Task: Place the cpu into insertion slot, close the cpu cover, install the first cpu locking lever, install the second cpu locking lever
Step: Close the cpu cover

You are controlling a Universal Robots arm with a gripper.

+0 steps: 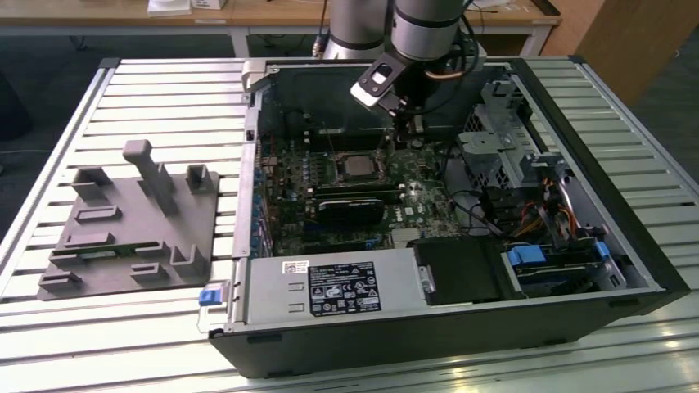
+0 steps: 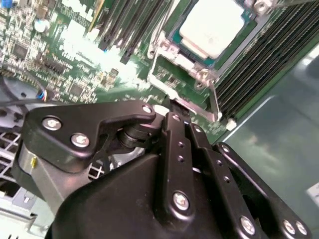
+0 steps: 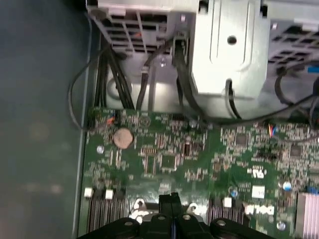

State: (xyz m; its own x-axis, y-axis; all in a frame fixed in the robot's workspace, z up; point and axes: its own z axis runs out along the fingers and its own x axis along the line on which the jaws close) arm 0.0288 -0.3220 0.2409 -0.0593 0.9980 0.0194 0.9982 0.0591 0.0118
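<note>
Judged as a locking-lever step, with the cpu (image 2: 212, 27) already seated in the insertion slot (image 2: 174, 32) and the cpu cover (image 2: 180, 60) lying down around it. Best to push the locking lever (image 2: 214, 99) low and sideways, slowly, until caught under its hook; no force on the chip face. Jaws of the gripper (image 2: 173, 113) pressed together, nothing seen between them. Tips at the lever's end, just beside the slot's corner, with the cpu a little apart.

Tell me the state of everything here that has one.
cpu: seated in the insertion slot.
cpu cover: lowered around the cpu.
locking lever: beside the slot, latching unclear.
end effector: shut, tip by that lever.
computer case: side open.
</note>
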